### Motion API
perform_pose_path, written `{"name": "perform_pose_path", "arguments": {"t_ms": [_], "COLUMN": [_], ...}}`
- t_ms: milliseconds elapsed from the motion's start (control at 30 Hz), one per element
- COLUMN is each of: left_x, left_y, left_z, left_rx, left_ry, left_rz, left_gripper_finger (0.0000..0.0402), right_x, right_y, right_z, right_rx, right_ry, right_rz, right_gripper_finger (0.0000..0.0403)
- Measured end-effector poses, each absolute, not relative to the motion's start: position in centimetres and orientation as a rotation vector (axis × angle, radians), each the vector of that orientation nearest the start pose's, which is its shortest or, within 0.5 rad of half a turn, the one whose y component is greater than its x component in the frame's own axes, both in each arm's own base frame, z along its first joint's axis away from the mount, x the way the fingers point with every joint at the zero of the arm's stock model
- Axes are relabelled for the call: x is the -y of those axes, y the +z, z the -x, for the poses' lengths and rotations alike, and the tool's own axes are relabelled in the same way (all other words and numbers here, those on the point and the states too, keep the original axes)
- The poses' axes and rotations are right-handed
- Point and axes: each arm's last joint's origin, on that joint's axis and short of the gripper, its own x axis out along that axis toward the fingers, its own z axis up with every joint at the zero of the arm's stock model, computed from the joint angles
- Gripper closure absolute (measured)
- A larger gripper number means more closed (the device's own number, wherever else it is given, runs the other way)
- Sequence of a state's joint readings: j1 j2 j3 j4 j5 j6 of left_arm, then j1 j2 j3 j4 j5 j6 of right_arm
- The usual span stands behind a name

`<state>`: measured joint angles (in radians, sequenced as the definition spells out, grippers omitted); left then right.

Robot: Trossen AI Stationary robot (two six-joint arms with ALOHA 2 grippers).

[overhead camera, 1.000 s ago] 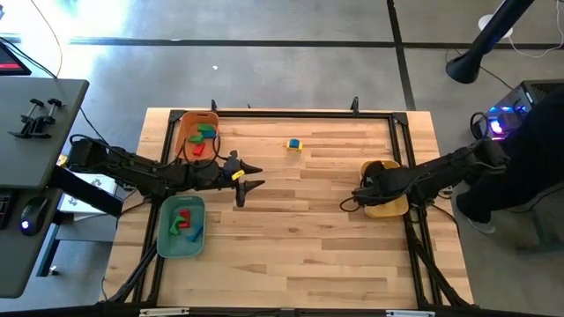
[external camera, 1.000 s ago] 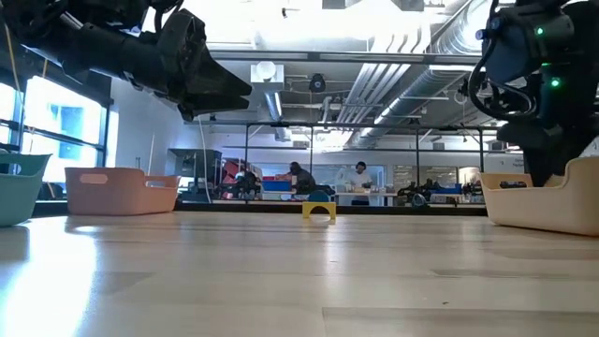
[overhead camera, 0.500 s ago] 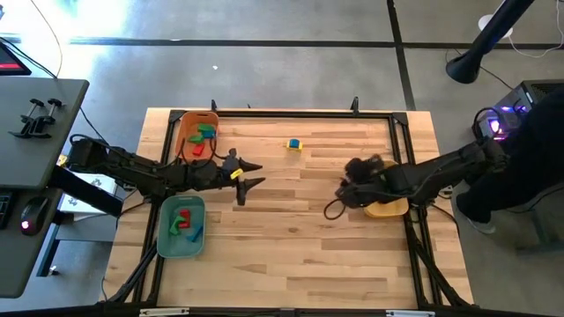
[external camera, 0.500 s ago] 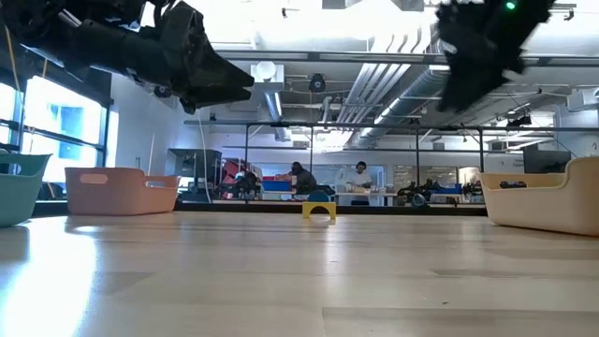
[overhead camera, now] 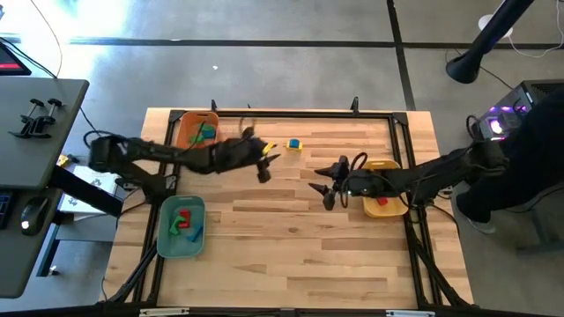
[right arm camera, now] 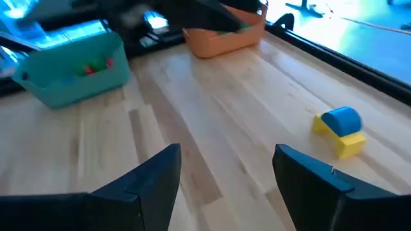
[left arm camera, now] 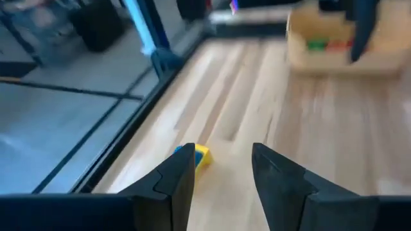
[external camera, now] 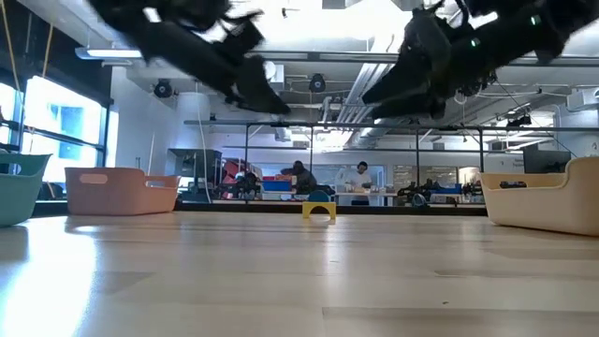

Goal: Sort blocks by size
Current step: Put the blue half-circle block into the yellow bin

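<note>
Both grippers, left [overhead camera: 267,162] and right [overhead camera: 328,183], are held open and empty; red and green blocks [overhead camera: 181,220] are kept in the teal tray [overhead camera: 163,242].

A butcher-block table [overhead camera: 291,238] stands on grey concrete floor [overhead camera: 264,70]; exposed ceiling ducts [external camera: 393,89] and bright windows [external camera: 65,131] beyond.

Left wrist view: the yellow-and-blue block [left arm camera: 198,156] is partly hidden behind one finger of the left gripper [left arm camera: 223,168]; its blue part shows only as a sliver. The yellow tray [left arm camera: 347,43] ahead of that gripper is blurred and cut off by the frame edge; its contents read only as green and red smears.

Right wrist view: the teal tray [right arm camera: 74,72], beyond the right gripper [right arm camera: 226,168], holds red and green pieces too small to tell apart. The orange tray [right arm camera: 226,36] is partly covered by a blurred dark arm.
</note>
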<state>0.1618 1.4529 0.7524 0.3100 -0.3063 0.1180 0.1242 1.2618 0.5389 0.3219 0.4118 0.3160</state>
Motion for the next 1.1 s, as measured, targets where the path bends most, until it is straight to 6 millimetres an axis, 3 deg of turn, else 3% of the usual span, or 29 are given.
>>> {"name": "perform_pose_path", "arguments": {"t_ms": [167, 300, 533, 767, 967, 1100], "left_x": [-9.8, -12.6, -16.1, -17.9, -19.5, -20.4], "left_y": [22.1, 20.8, 18.0, 16.4, 17.1, 16.4], "left_z": [-32.8, -34.5, -36.1, -36.0, -36.2, -36.6], "left_rx": [-0.538, -0.572, -0.63, -0.687, -0.694, -0.717], "left_ry": [0.251, 0.127, 0.132, 0.108, 0.026, -0.076], "left_rz": [-0.156, -0.14, -0.1, -0.175, -0.244, -0.256], "left_gripper_finger": [0.0234, 0.0185, 0.0122, 0.0117, 0.0117, 0.0117], "right_x": [-2.8, -3.9, -5.6, -6.0, -6.0, -6.0], "right_y": [18.0, 16.6, 14.9, 13.9, 14.0, 14.1], "right_z": [-24.3, -24.4, -25.3, -25.7, -25.8, -25.9], "right_rx": [-0.297, -0.334, -0.334, -0.337, -0.318, -0.309], "right_ry": [-0.299, -0.3, -0.262, -0.251, -0.245, -0.239], "right_rz": [-0.279, -0.313, -0.321, -0.315, -0.32, -0.313], "right_gripper_finger": [0.0165, 0.0165, 0.0165, 0.0165, 0.0165, 0.0165]}}
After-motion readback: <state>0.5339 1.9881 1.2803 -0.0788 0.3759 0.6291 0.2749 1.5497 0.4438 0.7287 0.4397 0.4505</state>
